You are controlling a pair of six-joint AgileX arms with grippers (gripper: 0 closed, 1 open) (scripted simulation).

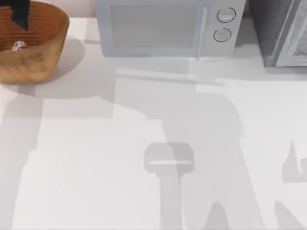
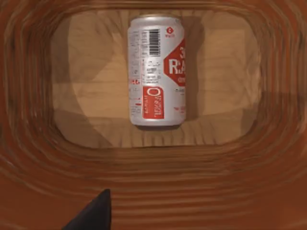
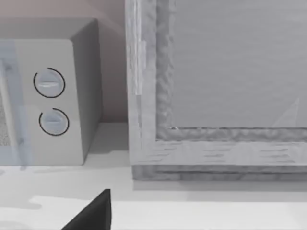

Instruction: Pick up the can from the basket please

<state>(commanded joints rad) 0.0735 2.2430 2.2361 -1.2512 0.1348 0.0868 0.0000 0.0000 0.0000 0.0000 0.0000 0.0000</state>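
Note:
The basket point(image 1: 33, 62) stands at the table's far left corner, orange-brown inside with a tan wall. On its floor the can point(image 1: 19, 46) lies on its side, white with red markings. The left wrist view looks straight down on the can point(image 2: 156, 72) lying on the basket's ribbed inside point(image 2: 153, 182). My left gripper point(image 1: 21, 12) hangs over the basket, above the can and apart from it; a dark part of it point(image 2: 93, 213) shows in the wrist view. Nothing is held. A dark part of my right gripper point(image 3: 93, 211) faces the back right of the table.
A grey microwave point(image 1: 165, 26) with two round knobs stands at the back middle, close to the basket's right. A grey cabinet-like appliance point(image 1: 280, 31) fills the back right corner. The white tabletop point(image 1: 96, 158) stretches in front of them.

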